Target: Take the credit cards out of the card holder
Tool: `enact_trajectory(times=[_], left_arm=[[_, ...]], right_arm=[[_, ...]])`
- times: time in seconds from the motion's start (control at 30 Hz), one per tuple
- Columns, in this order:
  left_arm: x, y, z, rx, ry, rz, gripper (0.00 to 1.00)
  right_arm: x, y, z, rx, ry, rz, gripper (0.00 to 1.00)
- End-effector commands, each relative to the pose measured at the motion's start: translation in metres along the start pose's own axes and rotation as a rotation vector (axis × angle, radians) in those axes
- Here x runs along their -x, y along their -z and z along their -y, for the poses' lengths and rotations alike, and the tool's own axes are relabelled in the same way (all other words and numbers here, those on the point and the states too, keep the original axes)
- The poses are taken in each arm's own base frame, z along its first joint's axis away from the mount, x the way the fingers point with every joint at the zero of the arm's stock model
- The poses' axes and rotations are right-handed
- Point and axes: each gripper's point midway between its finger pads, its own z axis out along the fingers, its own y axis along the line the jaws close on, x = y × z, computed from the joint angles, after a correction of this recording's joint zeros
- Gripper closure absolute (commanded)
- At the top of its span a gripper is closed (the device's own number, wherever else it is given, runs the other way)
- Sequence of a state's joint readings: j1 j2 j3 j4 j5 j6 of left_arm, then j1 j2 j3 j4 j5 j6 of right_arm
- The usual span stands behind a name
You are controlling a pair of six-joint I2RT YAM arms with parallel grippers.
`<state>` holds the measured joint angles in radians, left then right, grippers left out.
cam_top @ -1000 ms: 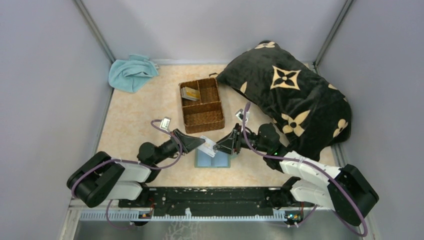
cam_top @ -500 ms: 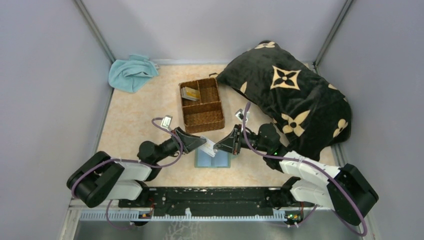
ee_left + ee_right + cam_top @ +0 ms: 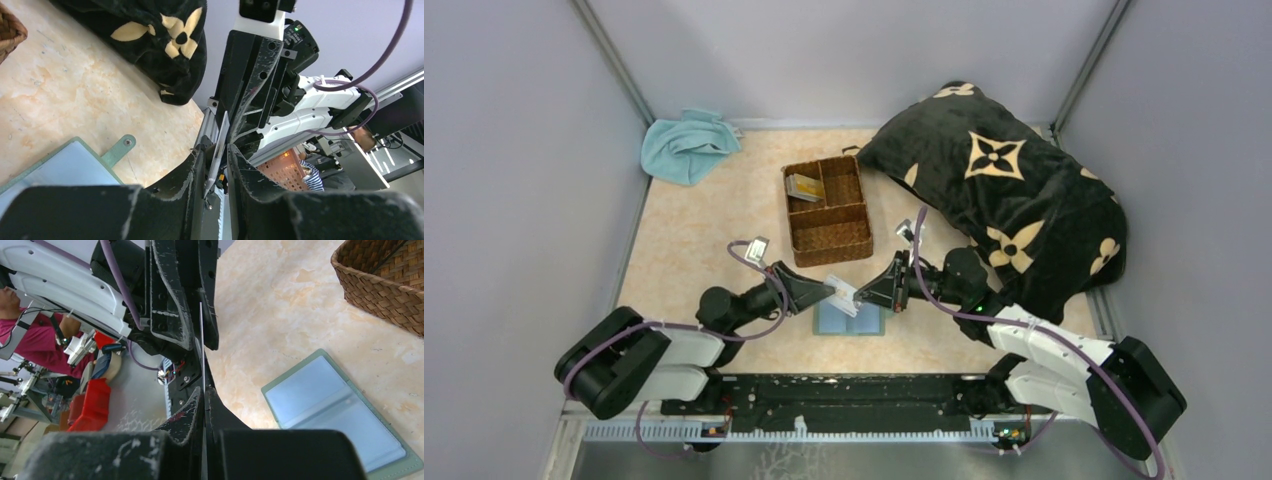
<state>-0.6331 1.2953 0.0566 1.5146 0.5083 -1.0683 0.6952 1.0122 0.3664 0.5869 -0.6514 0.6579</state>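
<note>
The card holder (image 3: 849, 320) lies open on the table, pale blue inside, with a green edge and snap tab; it also shows in the left wrist view (image 3: 65, 165) and the right wrist view (image 3: 335, 410). My right gripper (image 3: 866, 294) is shut on a pale credit card (image 3: 842, 293) and holds it above the holder. The card is seen edge-on between its fingers (image 3: 202, 335). My left gripper (image 3: 822, 292) faces it, and its jaws stand slightly apart around the card's other end (image 3: 218, 150). More cards (image 3: 804, 187) lie in the basket.
A brown wicker three-part basket (image 3: 827, 212) stands just beyond the grippers; its corner shows in the right wrist view (image 3: 385, 285). A black patterned pillow (image 3: 1004, 190) fills the right side. A light-blue towel (image 3: 686, 145) lies at the back left.
My left gripper has opened its jaws slightly around the card. The right gripper has closed on the card and barely moved.
</note>
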Motion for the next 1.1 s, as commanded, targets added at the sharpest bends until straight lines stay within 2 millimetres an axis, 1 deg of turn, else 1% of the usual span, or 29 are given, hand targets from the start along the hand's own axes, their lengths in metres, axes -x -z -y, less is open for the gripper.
enact_trajectory(times=[0.0, 0.07, 0.1, 0.17, 0.2, 0.33, 0.37, 0.43, 0.47, 0.5, 0.53, 0.6, 0.63, 0.7, 0.77, 0.87, 0.9, 1.07], left_arm=[[0.022, 0.004, 0.042, -0.163, -0.131, 0.105, 0.74], [0.024, 0.005, 0.041, -0.154, -0.135, 0.112, 0.79], [0.025, 0.005, 0.042, -0.150, -0.138, 0.117, 0.83], [0.025, 0.004, 0.040, -0.139, -0.139, 0.119, 0.96], [0.026, 0.004, 0.039, -0.133, -0.139, 0.119, 1.00], [0.027, 0.002, 0.036, -0.115, -0.141, 0.120, 1.00], [0.027, 0.002, 0.035, -0.109, -0.140, 0.122, 1.00], [0.030, 0.002, 0.030, -0.086, -0.138, 0.139, 1.00], [0.033, 0.002, 0.027, -0.067, -0.140, 0.157, 1.00], [0.036, 0.002, 0.022, -0.043, -0.141, 0.169, 1.00], [0.040, -0.001, 0.015, -0.010, -0.142, 0.176, 1.00], [0.050, -0.010, 0.002, 0.063, -0.175, 0.171, 1.00], [0.057, -0.016, -0.003, 0.095, -0.206, 0.174, 1.00], [0.077, -0.025, -0.012, 0.175, -0.278, 0.204, 1.00], [0.107, -0.030, -0.024, 0.285, -0.343, 0.288, 1.00], [0.151, -0.032, -0.041, 0.430, -0.409, 0.406, 1.00], [0.165, -0.031, -0.050, 0.492, -0.409, 0.443, 1.00], [0.209, -0.027, -0.090, 0.708, -0.471, 0.543, 1.00]], right_arm=[[0.023, 0.000, -0.012, 0.033, 0.070, 0.053, 1.00], [0.022, 0.000, -0.012, 0.034, 0.069, 0.053, 1.00], [0.022, 0.000, -0.012, 0.035, 0.070, 0.053, 1.00], [0.021, 0.000, -0.011, 0.033, 0.067, 0.051, 1.00], [0.021, 0.000, -0.011, 0.033, 0.068, 0.050, 1.00], [0.022, 0.001, -0.008, 0.013, 0.066, 0.058, 1.00], [0.022, 0.001, -0.005, -0.001, 0.064, 0.060, 0.90], [0.023, 0.002, 0.001, -0.040, 0.061, 0.074, 0.68], [0.026, 0.003, 0.007, -0.084, 0.058, 0.090, 0.59], [0.032, 0.008, 0.015, -0.149, 0.058, 0.128, 0.53], [0.036, 0.015, 0.029, -0.238, 0.052, 0.166, 0.48], [0.045, 0.032, 0.048, -0.388, 0.060, 0.238, 0.44], [0.050, 0.042, 0.058, -0.462, 0.070, 0.269, 0.43], [0.049, 0.054, 0.066, -0.540, 0.085, 0.272, 0.41], [0.046, 0.060, 0.070, -0.576, 0.095, 0.251, 0.41], [0.036, 0.060, 0.074, -0.584, 0.079, 0.216, 0.41], [0.033, 0.059, 0.075, -0.581, 0.071, 0.214, 0.41], [0.022, 0.055, 0.082, -0.573, 0.044, 0.197, 0.41]])
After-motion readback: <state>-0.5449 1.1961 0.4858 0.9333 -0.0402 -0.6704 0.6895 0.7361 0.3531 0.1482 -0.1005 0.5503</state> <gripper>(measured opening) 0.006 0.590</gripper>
